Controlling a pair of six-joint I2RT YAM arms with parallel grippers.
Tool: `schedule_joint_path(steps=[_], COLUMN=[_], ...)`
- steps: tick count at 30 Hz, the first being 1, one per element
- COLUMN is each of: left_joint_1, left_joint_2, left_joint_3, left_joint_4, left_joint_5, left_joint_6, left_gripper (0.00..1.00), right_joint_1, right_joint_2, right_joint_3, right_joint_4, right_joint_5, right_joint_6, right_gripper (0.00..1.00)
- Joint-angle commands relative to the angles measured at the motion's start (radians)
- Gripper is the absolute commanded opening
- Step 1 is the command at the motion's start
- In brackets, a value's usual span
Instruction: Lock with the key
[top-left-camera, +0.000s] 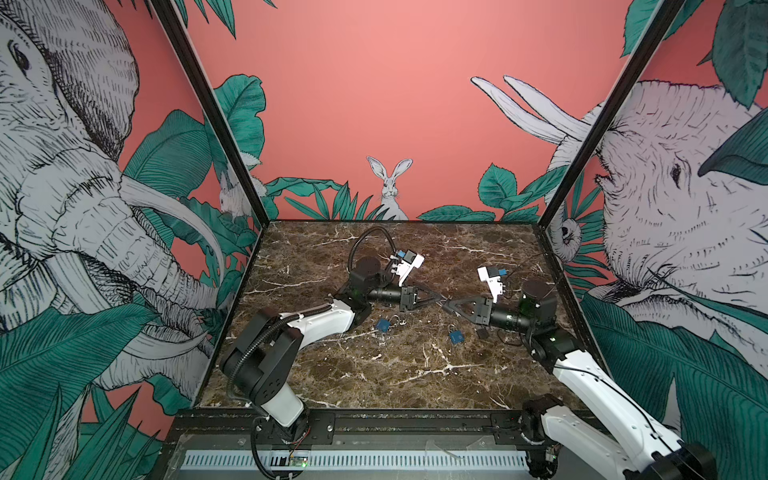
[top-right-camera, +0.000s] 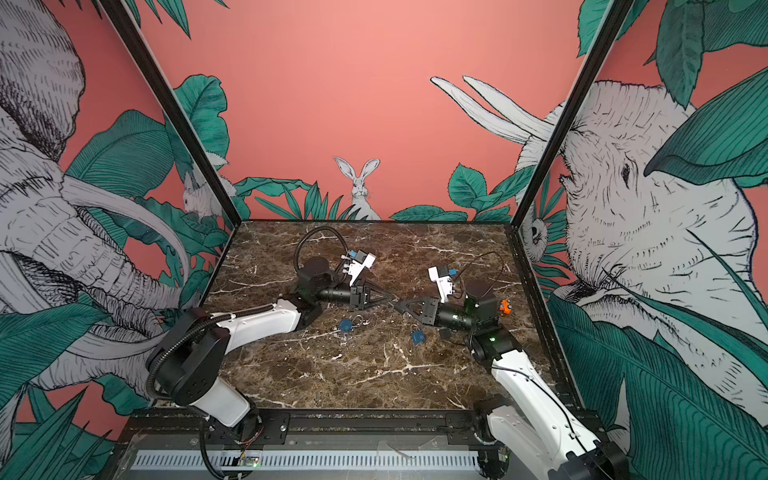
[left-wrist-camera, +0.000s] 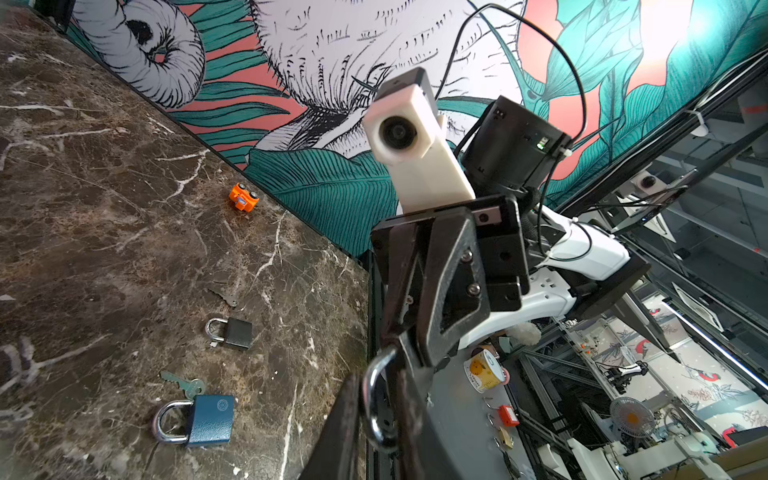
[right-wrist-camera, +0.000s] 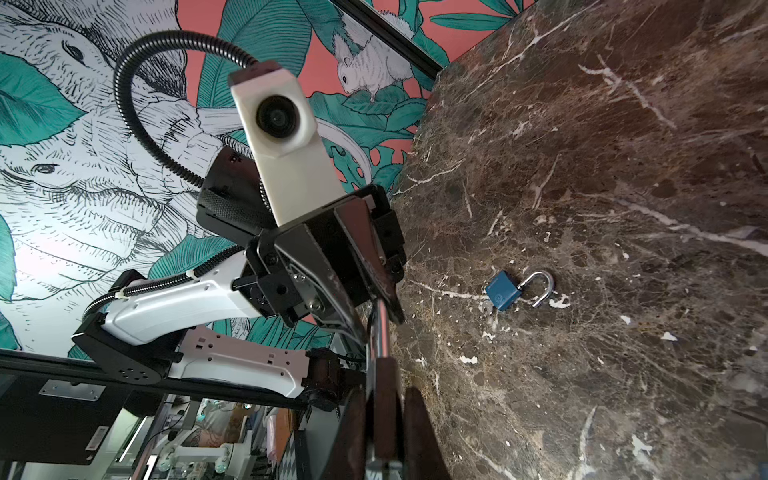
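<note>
Both grippers meet tip to tip above the middle of the marble table (top-left-camera: 374, 374). My right gripper (right-wrist-camera: 384, 395) is shut on the dark body of a padlock (right-wrist-camera: 388, 419). Its silver shackle (right-wrist-camera: 381, 332) sticks out toward my left gripper (left-wrist-camera: 376, 390), which is pinched on the shackle loop (left-wrist-camera: 371, 415). In both top views the left gripper (top-left-camera: 440, 298) and the right gripper (top-left-camera: 449, 305) touch at the tips. I cannot see a key in the held padlock. One key (left-wrist-camera: 183, 382) lies by a blue padlock (left-wrist-camera: 210, 419), and another key (left-wrist-camera: 224, 297) lies near a black padlock (left-wrist-camera: 237, 333).
A second blue padlock (right-wrist-camera: 505, 293) lies on the table with its shackle swung open, seen in a top view below the left arm (top-left-camera: 383, 325). An orange toy car (left-wrist-camera: 244, 197) sits by the right wall. Walls close in the table on three sides.
</note>
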Motion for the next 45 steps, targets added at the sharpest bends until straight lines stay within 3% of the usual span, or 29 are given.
schedule_joint_path(steps=[1, 8, 16, 24, 45], left_joint_1=[-0.007, -0.008, -0.013, -0.094, -0.178], left_joint_2=[-0.011, -0.017, -0.035, -0.071, -0.046], left_joint_3=[0.009, 0.009, 0.015, 0.02, 0.049], left_joint_4=[0.024, 0.038, 0.124, 0.018, 0.034], left_joint_5=[0.029, 0.03, 0.055, 0.058, 0.117], left_joint_6=[-0.004, -0.029, -0.186, -0.111, -0.095], left_gripper=[0.15, 0.0, 0.0, 0.0, 0.0], right_joint_1=[-0.007, -0.007, -0.011, -0.025, -0.03], right_joint_2=[-0.018, -0.022, -0.023, -0.016, 0.073], right_joint_3=[0.035, 0.03, 0.012, 0.011, 0.038], right_joint_4=[0.04, 0.04, 0.038, 0.127, 0.233], right_joint_5=[0.007, 0.006, 0.034, 0.039, 0.062], right_joint_6=[-0.028, -0.047, -0.119, -0.08, -0.055], right_gripper=[0.0, 0.0, 0.0, 0.0, 0.0])
